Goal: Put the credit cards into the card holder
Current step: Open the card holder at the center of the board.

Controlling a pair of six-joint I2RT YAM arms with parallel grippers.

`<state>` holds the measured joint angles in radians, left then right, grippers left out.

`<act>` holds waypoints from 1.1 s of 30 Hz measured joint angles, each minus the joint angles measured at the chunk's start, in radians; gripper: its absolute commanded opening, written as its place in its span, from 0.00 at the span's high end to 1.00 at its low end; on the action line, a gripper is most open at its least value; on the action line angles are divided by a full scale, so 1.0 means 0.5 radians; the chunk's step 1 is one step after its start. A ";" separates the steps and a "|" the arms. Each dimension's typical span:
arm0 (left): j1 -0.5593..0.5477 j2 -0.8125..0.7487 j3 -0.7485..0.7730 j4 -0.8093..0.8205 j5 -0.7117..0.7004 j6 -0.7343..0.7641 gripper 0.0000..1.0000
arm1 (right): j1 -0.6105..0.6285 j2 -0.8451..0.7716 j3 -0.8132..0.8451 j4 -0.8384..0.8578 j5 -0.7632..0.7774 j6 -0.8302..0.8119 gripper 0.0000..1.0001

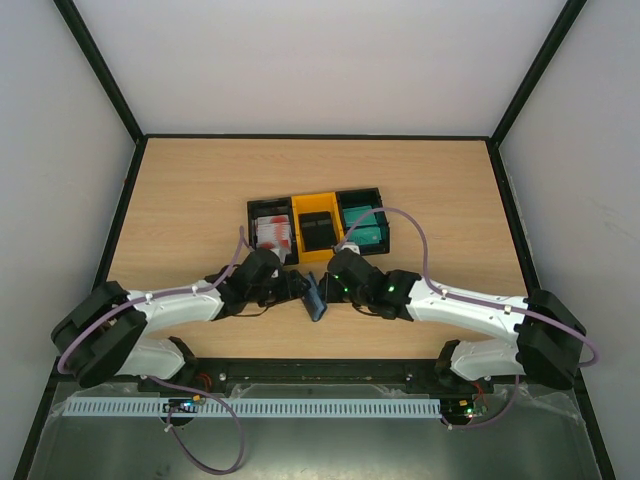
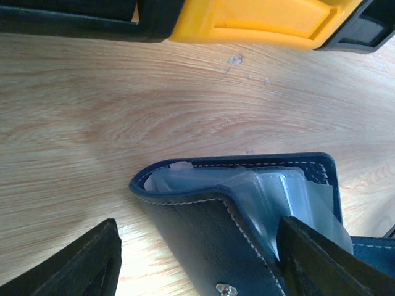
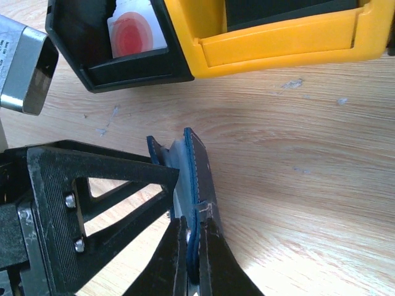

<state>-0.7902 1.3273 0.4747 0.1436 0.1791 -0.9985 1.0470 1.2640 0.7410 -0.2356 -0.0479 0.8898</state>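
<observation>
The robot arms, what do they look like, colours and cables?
The left arm and right arm share white shells, black joints and a looping mauve cable. The left gripper and right gripper are matte black; the left's fingers show triangular cut-outs and silver screws. Green lights dot the right arm.

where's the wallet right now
In the top view the wallet is held on edge, just near-side of the yellow bin, pinched by the right pincer.
</observation>
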 measured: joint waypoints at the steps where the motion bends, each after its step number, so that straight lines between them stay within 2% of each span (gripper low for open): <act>1: 0.000 0.006 0.004 -0.002 -0.002 0.004 0.36 | 0.000 0.000 -0.001 -0.003 0.013 0.000 0.98; 6: 0.000 0.022 0.007 -0.004 -0.010 0.009 0.39 | 0.000 0.014 -0.004 -0.050 0.131 0.019 0.98; 8: 0.000 0.023 0.007 -0.008 -0.015 0.011 0.38 | 0.000 0.037 -0.005 -0.078 0.198 0.032 0.94; 10: 0.000 0.023 0.006 -0.012 -0.020 0.018 0.37 | 0.000 0.065 -0.005 -0.117 0.265 0.044 0.86; 15: 0.000 0.021 0.006 -0.018 -0.030 0.063 0.37 | -0.001 0.135 -0.004 -0.215 0.404 0.072 0.48; 17: 0.001 0.019 0.007 -0.018 -0.030 0.090 0.37 | -0.001 0.134 -0.004 -0.243 0.430 0.069 0.37; 19: 0.006 0.019 0.007 -0.018 -0.027 0.119 0.36 | -0.001 0.118 -0.003 -0.256 0.457 0.070 0.34; 24: 0.009 0.019 0.007 -0.014 0.010 0.217 0.35 | -0.001 0.035 0.021 -0.349 0.570 0.078 0.34; 29: 0.013 0.019 0.007 0.018 0.099 0.332 0.36 | -0.001 -0.017 0.063 -0.352 0.510 0.046 0.47; 33: 0.013 0.019 0.007 0.041 0.174 0.402 0.36 | -0.001 -0.137 0.024 -0.169 0.272 -0.027 0.59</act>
<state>-0.7837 1.3369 0.4782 0.1642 0.2661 -0.7975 1.0466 1.1954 0.7528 -0.3199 0.0879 0.8764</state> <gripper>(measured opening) 0.639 0.476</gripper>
